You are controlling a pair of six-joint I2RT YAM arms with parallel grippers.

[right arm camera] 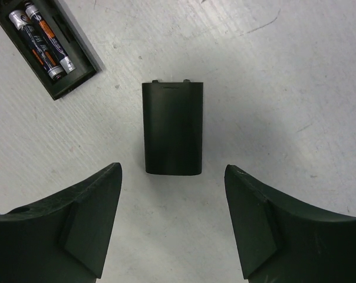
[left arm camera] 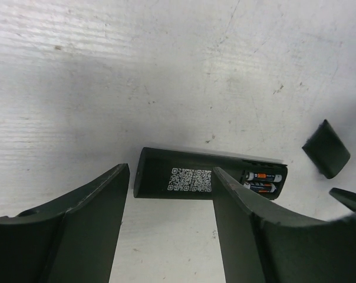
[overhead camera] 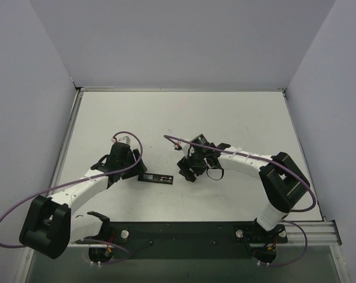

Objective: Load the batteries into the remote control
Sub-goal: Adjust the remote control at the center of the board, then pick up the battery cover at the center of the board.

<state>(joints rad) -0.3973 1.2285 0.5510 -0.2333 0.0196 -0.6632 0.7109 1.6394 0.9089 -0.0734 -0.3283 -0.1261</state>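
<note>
The remote control [overhead camera: 155, 178] lies back-up on the white table, a QR label on it [left arm camera: 190, 178]. Its battery bay is uncovered, and two batteries [left arm camera: 264, 182] lie in it side by side; the right wrist view shows them [right arm camera: 40, 40] at the top left. My left gripper [left arm camera: 171, 171] is open at the remote's closed end, which shows between its fingers. The short black cover [right arm camera: 172, 127] lies flat, apart from the remote. My right gripper [right arm camera: 172, 168] stands open right before the cover's near edge and touches nothing.
The cover [left arm camera: 326, 148] also shows at the right of the left wrist view, with a tip of the right gripper's finger [left arm camera: 349, 197] below it. Grey walls enclose the table [overhead camera: 225, 112] on three sides. Both arms meet near its middle.
</note>
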